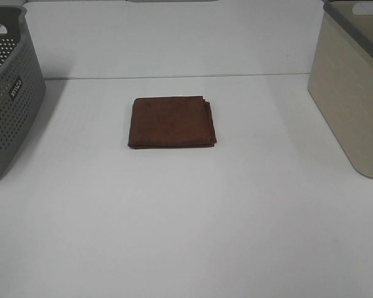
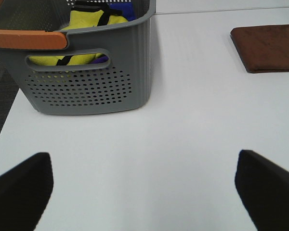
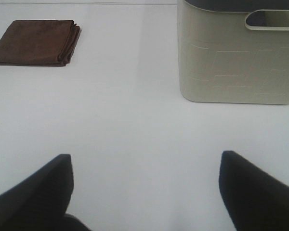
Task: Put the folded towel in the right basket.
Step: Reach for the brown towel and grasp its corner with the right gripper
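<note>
Two units, left gripper and right gripper, both spread wide, empty; folded towel flat on table, well apart from right basket, untouched; rec. approach w/ right gripper, pinch all layers at edge nearest basket, lift clear of rim.

the left gripper shows two matte black fingers, broad wedges tapering to blunt tips, edges soft with blur. the right gripper has the same black wedges, one each side of the jaw gap.
</note>
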Controlling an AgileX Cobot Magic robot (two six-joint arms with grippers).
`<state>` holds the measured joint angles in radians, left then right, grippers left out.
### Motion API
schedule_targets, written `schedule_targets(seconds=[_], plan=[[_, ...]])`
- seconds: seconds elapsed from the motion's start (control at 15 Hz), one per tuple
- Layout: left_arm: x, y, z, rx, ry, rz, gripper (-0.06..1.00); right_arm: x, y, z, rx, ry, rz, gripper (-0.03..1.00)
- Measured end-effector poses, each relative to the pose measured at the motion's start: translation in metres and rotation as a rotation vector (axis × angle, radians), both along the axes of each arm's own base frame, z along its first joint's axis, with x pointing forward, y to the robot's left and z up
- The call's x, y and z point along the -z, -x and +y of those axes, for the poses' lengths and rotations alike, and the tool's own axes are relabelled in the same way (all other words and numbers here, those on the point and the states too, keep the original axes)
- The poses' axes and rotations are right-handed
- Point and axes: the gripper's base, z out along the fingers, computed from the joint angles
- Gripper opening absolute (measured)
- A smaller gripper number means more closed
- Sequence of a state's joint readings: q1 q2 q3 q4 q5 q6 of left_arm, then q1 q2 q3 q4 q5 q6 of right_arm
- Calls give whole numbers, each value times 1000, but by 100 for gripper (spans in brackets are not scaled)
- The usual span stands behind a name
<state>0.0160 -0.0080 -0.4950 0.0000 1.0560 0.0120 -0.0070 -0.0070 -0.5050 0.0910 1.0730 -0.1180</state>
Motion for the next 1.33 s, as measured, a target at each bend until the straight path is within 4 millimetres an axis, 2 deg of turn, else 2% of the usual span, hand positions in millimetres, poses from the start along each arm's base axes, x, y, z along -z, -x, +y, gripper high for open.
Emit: schedule_targets(seconds=[1.33], plan=[[0,0,0,0,0,0,97,0,0,0,0,0,0,78]])
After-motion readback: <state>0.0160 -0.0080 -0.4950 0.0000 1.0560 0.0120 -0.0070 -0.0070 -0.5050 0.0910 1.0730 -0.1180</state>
